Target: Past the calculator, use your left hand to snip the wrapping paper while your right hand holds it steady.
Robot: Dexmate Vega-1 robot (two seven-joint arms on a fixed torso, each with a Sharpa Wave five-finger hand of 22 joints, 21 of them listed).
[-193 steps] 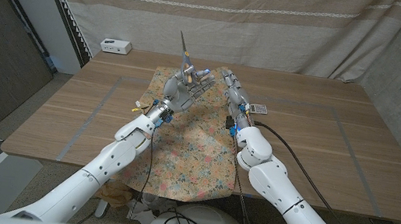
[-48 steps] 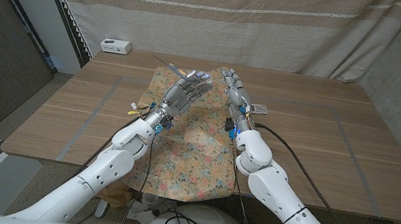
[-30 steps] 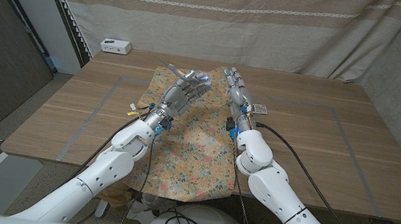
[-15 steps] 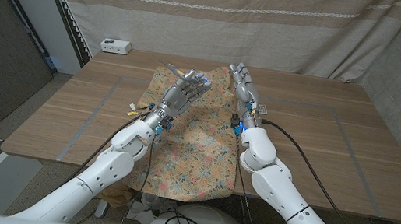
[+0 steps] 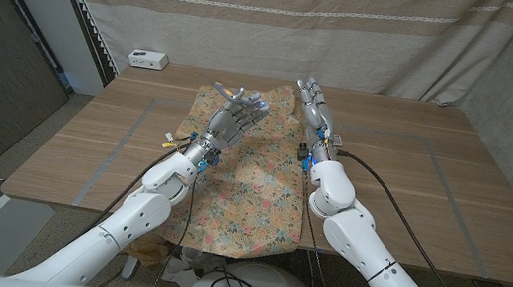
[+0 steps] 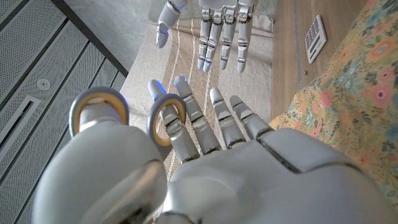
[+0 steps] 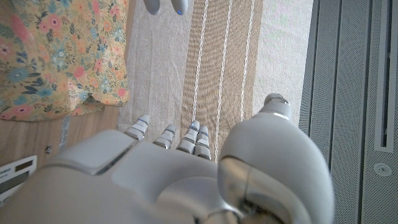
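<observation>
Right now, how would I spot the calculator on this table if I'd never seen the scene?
Start from the wooden table and find the floral wrapping paper spread across its middle. Just off the paper's edge on the robot's right, beside the raised right hand, lies the calculator. It is small, flat and pale with rows of keys, unlike the white box at the far left corner.
</observation>
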